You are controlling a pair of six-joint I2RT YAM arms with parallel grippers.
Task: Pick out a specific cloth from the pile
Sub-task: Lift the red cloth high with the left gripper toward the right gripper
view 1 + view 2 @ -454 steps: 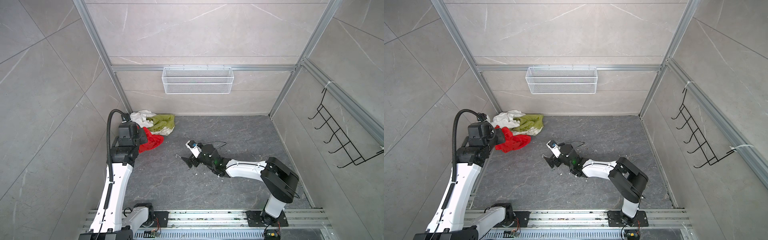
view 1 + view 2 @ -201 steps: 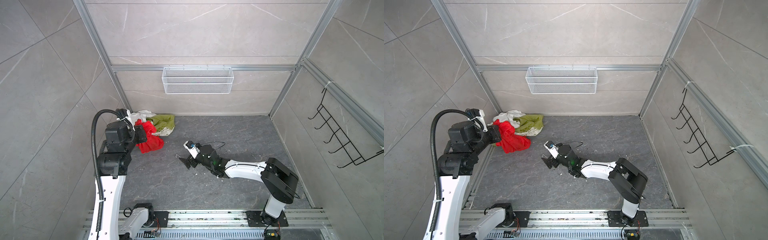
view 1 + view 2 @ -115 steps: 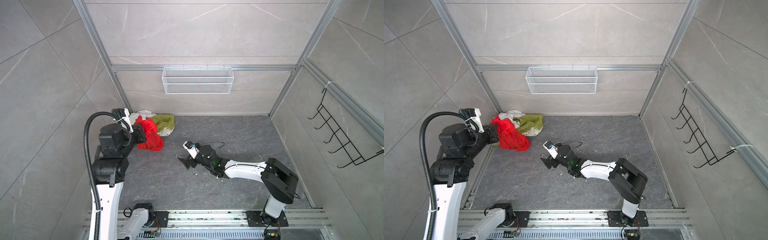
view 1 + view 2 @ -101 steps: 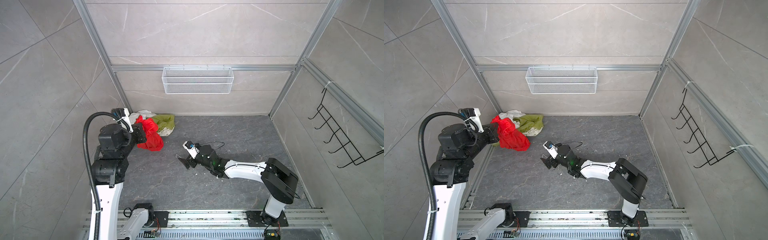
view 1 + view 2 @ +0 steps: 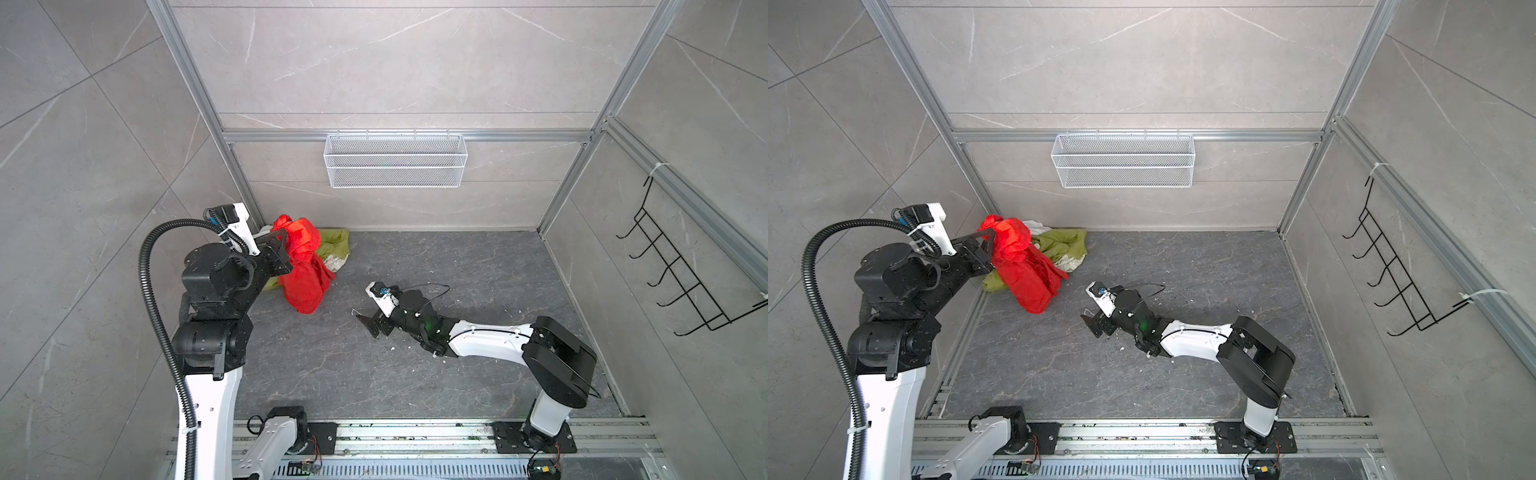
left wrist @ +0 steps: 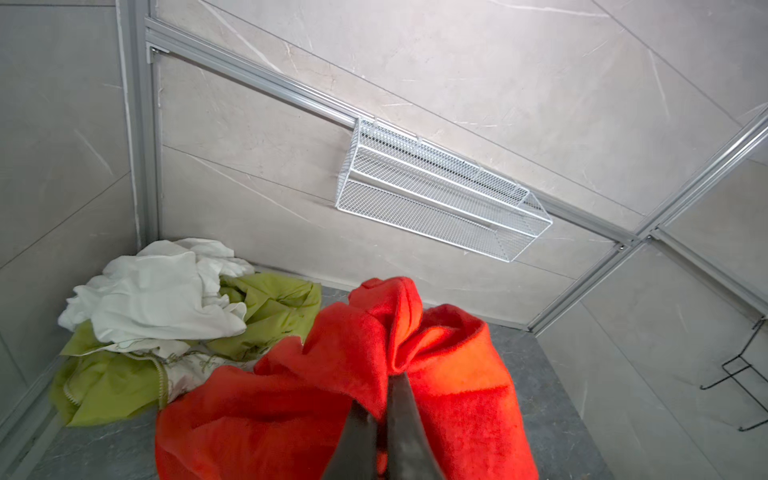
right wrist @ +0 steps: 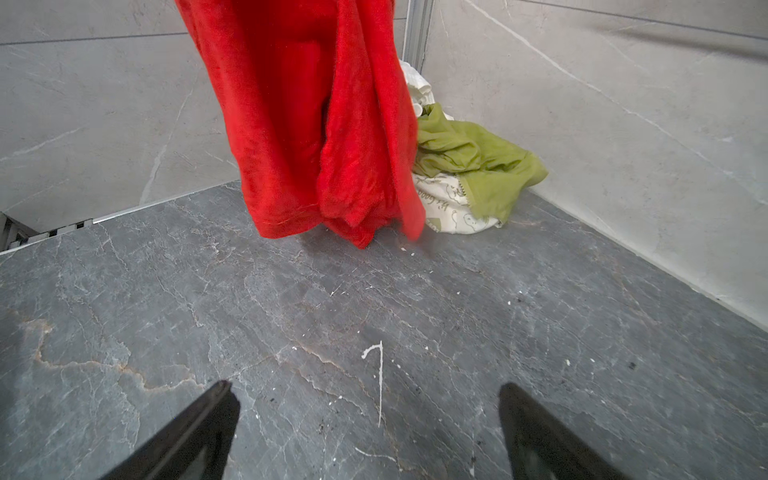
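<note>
The red cloth (image 5: 305, 266) (image 5: 1023, 270) hangs in a long bunch from my left gripper (image 5: 279, 237) (image 5: 988, 240), which is raised near the back left corner. In the left wrist view the jaws of the left gripper (image 6: 388, 388) are shut on a fold of the cloth (image 6: 457, 395). Its lower hem (image 7: 291, 216) hangs close to the floor. Behind it lies the pile, a white cloth (image 6: 158, 286) on an olive-green cloth (image 6: 270, 307) (image 5: 332, 245). My right gripper (image 5: 368, 322) (image 7: 365, 390) is open and holds nothing, low over the floor at mid-cell.
A white wire basket (image 5: 395, 166) hangs on the back wall. A black hook rack (image 5: 681, 282) is on the right wall. Tiled walls close in the dark stone floor (image 5: 415, 374); the arms' base rail (image 5: 415, 436) runs along the front.
My left arm has risen and pulled back, lifting the red cloth up off the pile until it hangs free. The right arm has hardly moved.
</note>
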